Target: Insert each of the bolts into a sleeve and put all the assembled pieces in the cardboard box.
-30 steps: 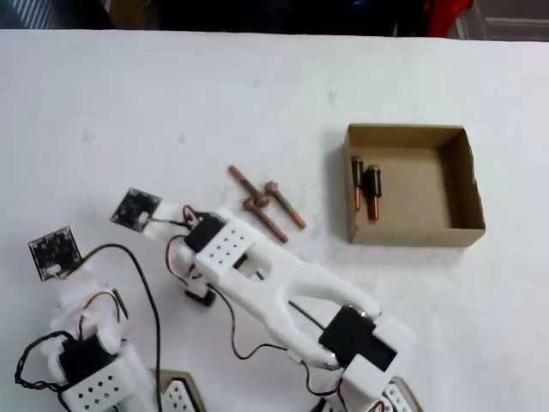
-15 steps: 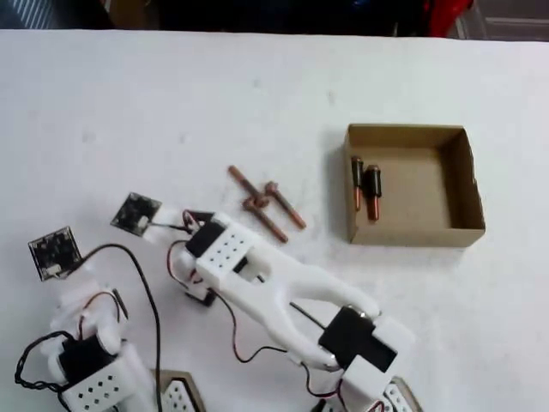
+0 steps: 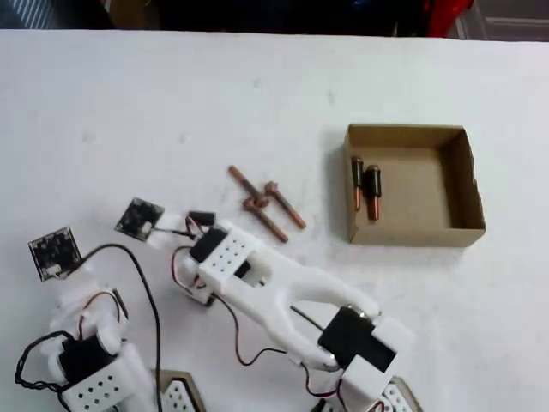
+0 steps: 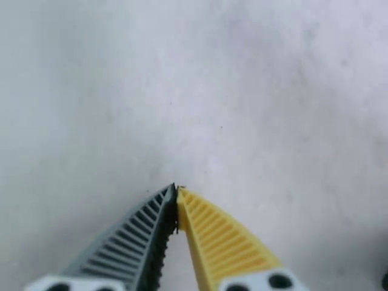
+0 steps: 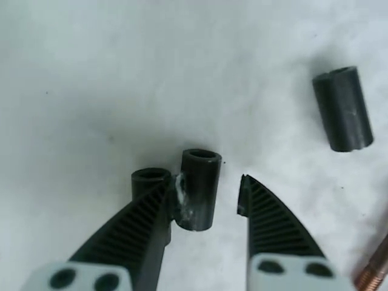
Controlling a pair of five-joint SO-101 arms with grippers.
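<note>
Three copper bolts [image 3: 264,206] lie crossed on the white table, left of the cardboard box [image 3: 467,184]. Inside the box rest two assembled pieces [image 3: 371,192]. My right gripper [image 5: 206,187] is open low over the table, with a black sleeve [image 5: 200,189] lying between its fingers. A second sleeve [image 5: 149,179] sits just beyond one fingertip, and a third sleeve [image 5: 343,109] lies farther off. One bolt's end [image 5: 373,273] shows at that view's edge. From above, the right arm [image 3: 227,253] covers its gripper, and one sleeve [image 3: 202,218] lies beside it. My left gripper [image 4: 176,193] is shut and empty over bare table.
The left arm [image 3: 86,360] is folded at the near left corner. Two small camera boards [image 3: 139,217] [image 3: 53,251] with wires stick out near the arms. The far half of the table [image 3: 171,94] is bare white surface.
The right arm has drawn back slightly toward the near edge, uncovering a black sleeve next to its wrist. The left arm, bolts and box have not moved.
</note>
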